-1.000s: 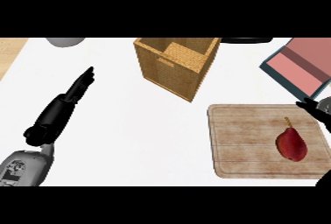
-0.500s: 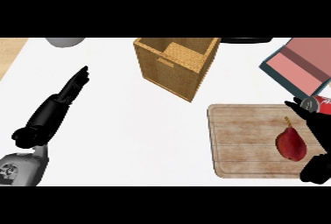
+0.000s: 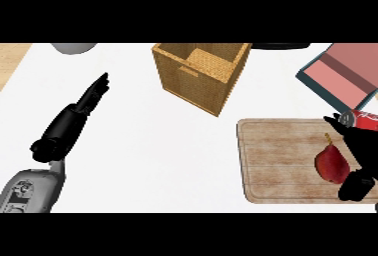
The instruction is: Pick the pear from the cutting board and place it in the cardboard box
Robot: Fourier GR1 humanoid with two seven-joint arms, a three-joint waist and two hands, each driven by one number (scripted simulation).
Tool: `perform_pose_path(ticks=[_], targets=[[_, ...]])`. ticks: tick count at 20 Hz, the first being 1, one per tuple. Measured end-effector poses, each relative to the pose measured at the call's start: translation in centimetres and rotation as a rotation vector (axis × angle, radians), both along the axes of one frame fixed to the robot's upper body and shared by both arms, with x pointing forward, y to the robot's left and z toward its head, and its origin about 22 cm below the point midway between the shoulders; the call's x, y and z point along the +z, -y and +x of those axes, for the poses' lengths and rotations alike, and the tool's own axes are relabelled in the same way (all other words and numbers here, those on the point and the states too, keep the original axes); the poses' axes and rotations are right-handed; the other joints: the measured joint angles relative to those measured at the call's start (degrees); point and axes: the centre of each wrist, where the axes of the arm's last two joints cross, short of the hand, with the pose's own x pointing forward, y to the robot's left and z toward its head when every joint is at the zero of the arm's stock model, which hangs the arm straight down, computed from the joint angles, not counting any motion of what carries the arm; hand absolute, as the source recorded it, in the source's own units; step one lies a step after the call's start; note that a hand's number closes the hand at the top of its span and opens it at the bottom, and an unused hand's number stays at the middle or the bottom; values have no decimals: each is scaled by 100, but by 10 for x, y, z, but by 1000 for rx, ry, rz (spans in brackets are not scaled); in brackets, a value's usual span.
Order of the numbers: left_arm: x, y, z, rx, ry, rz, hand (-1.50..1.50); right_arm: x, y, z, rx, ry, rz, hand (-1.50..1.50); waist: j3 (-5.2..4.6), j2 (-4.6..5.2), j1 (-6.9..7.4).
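Pear (image 3: 331, 164) lies near board's (image 3: 284, 165) right edge, right hand (image 3: 360, 150) beside it, fingers uncurled; box (image 3: 201, 75) holds nothing visible; left hand (image 3: 77, 116) straight-fingered.

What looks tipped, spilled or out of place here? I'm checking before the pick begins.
Only the red can stands out: it seems to lie on its side off the cutting board. The pear rests on the board; the cardboard box stands upright.

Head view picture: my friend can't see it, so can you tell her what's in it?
A red pear lies on a wooden cutting board at the right, with the robot's black right hand beside it, not holding it. An open cardboard box stands behind on the white counter, and the left hand rests open at the left.
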Motion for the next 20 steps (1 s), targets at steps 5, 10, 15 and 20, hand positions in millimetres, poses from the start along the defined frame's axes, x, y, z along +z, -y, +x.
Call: perform_pose_path(ticks=[5,10,15,20], targets=[[-2,-9,-2,-2,7,-2,0,-17,2,8,10,-12,27,-150,-1,0,10],[-1,-11,-2,0,-3,-6,0,-26,9,4,3,-31,15,-150,-1,-2,-1],[-5,-5,-2,1,-4,-1,0,-34,19,9,-28,-34,-15,-150,0,-1,1],[-6,0,-5,-2,-2,-4,0,-48,24,10,-39,-45,2,-150,-1,-2,0]])
